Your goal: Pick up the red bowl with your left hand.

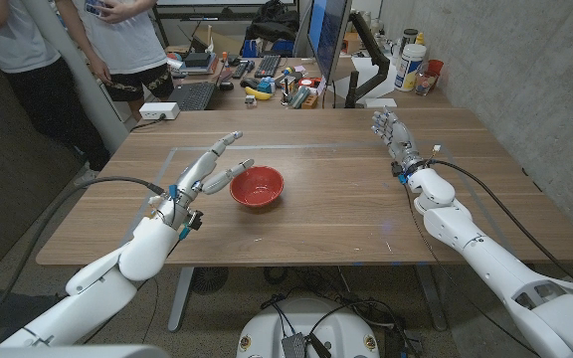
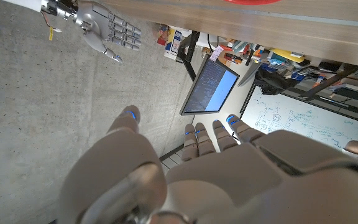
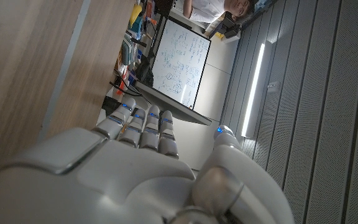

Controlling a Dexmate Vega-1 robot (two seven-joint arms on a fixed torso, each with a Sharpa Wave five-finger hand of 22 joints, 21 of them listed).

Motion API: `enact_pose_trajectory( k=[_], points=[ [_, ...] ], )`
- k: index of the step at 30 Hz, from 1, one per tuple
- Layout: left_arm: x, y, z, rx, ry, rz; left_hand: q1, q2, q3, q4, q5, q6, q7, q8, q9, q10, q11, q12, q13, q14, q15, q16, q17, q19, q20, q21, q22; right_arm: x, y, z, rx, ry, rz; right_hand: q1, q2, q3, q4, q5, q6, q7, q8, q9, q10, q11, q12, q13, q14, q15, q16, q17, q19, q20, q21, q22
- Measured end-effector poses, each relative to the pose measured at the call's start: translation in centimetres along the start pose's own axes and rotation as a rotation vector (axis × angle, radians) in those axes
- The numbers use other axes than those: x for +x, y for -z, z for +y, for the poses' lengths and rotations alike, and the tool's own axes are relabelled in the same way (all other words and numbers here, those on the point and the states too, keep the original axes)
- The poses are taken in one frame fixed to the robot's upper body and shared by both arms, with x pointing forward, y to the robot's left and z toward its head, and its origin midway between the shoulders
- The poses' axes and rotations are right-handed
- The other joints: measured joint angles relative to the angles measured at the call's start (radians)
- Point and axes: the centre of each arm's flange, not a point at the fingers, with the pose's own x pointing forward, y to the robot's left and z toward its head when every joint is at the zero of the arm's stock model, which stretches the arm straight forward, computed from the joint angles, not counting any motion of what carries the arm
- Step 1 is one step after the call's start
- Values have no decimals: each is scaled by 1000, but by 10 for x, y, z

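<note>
the red bowl (image 1: 257, 187) sits upright on the wooden table (image 1: 316, 214), a little toward the robot's left of the table's middle, and everything else here is placed against it. the left hand (image 1: 210, 171) is just beside the bowl on the robot's left side, with its fingers (image 1: 229, 140) stretched out and spread, reaching past the bowl's far-left rim; its thumb (image 1: 237, 170) points at the rim and looks very close to it, though whether it touches cannot be told. the hand holds nothing. in the left wrist view the same hand (image 2: 185, 168) shows its palm side with the fingers straight and apart, and a thin red sliver of the bowl (image 2: 250, 2) sits at the picture's edge. the right hand (image 1: 394, 136) is well apart from the bowl, over on the robot's right and nearer the table's far edge, fingers extended and close together, gripping nothing (the right wrist view (image 3: 145, 158) shows them straight, side by side). beyond the bowl, past the far edge of the table, stand a monitor (image 1: 328, 35), a keyboard (image 1: 193, 95) and two people (image 1: 68, 45).
</note>
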Motion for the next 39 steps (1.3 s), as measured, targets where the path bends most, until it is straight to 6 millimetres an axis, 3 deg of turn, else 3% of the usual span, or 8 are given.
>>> enact_pose_trajectory(
  k=[24, 30, 39],
  points=[
    [-8, -12, 2, 165, -29, -1, 27, -1, 4, -21, -4, 23, -2, 8, 5, 13, -13, 0, 0, 19, -3, 0, 0, 22, 3, 8, 0, 4, 0, 6, -7, 2, -11, 0, 0, 0, 0, 0, 0, 0, 0, 0, 0, 0, 0, 0, 0, 0, 0, 0, 0, 0, 0, 0],
    [-10, -15, 3, 208, -33, 11, 53, -8, 8, -36, -4, 23, -16, 8, 5, 11, -24, 0, 0, 36, -4, 8, 5, 33, 63, 8, 5, 6, 1, 7, -5, -1, -12, 0, 0, 0, 0, 0, 6, -6, 0, 0, 0, 0, 0, 0, 0, 0, 0, 0, 0, 0, 0, 0],
    [-11, -20, 4, 270, -30, 30, 61, -10, 8, -44, -4, 32, -25, 8, 5, 18, -33, 0, 5, 36, -4, 8, 5, 30, 73, 8, 5, 7, 3, 7, -5, -4, -9, 0, 0, 0, 0, 0, 6, -6, 0, 0, 0, 0, 0, 0, 0, 0, 0, 0, 0, 0, 0, 0]
  ],
)
